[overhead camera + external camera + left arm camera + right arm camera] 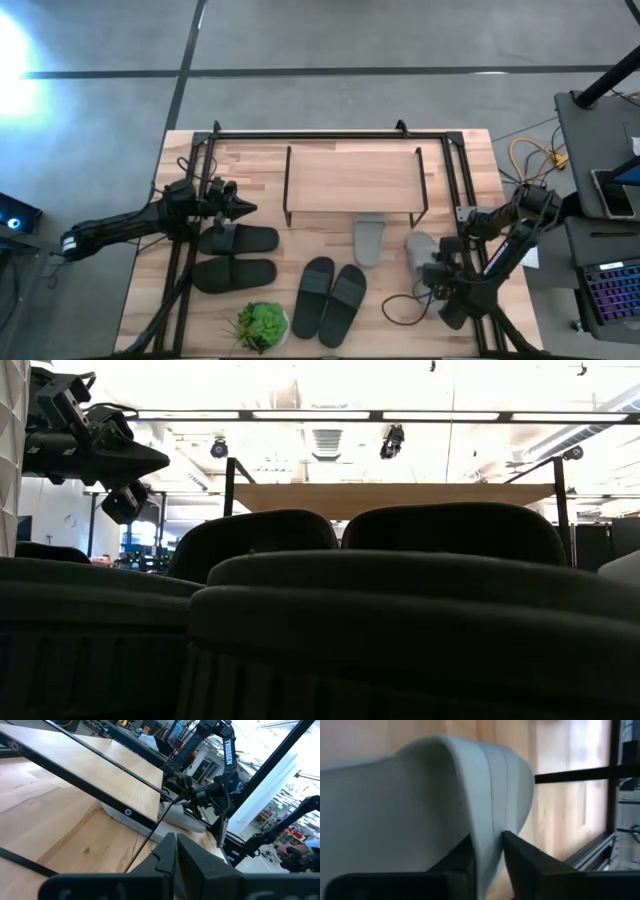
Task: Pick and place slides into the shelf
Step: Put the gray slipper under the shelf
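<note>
White lettering "TROSSEN" is showing on the far arm in the left wrist view. The right gripper (487, 852) is pinching the wide strap of a light grey slide sandal (421, 252), beside the low light-wood shelf with thin black legs (352, 178); its mate (369, 238) is lying half under the shelf. The left gripper (240, 209), fingers pressed together and empty, is hovering above the black slides (236, 256). The high and low views are showing the charcoal pair (330, 298).

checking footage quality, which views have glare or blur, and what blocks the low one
High view: white glare at its left edge. Low view: blown-out ceiling lights, dark charcoal slide sandals fill the foreground. Right wrist view: the light grey slide sandal between the right gripper fingers is soft.
</note>
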Motion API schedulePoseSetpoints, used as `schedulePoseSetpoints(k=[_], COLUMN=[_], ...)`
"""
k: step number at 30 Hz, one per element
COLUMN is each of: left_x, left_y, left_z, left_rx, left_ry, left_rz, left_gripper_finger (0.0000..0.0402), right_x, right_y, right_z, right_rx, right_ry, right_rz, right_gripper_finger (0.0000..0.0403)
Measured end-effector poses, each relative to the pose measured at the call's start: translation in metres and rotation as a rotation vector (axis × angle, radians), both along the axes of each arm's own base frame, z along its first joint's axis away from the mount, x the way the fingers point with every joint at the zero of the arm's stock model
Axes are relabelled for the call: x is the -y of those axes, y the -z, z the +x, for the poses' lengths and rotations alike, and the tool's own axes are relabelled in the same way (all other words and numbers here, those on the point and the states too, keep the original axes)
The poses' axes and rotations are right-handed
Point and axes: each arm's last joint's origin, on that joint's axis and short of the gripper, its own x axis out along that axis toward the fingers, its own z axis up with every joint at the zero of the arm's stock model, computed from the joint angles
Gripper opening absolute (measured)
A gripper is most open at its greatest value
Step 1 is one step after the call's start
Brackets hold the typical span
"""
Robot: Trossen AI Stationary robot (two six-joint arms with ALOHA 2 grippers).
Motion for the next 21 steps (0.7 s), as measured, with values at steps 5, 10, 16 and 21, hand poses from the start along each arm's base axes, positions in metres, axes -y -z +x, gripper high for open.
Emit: schedulePoseSetpoints(k=[5,10,16,21], left_x=[0.0,0.0,0.0,0.0], left_y=[0.0,0.0,0.0,0.0], left_z=[0.0,0.0,0.0,0.0], left_rx=[-0.001,0.0,0.001,0.0], left_ry=[0.0,0.0,0.0,0.0], left_rz=[0.0,0.0,0.0,0.0], left_gripper_finger=[0.0002,0.0002,0.0002,0.0002], right_x=[0.004,-0.006,-0.001,0.014], right_y=[0.0,-0.007,-0.008,-0.006], right_z=[0.01,0.02,0.032,0.047], right_rx=[-0.017,0.037,0.079,0.087], right_ry=[-0.023,-0.079,-0.045,0.026], right_rz=[-0.008,0.035,0.025,0.005], right_gripper_finger=[0.0015,0.0011,0.001,0.001])
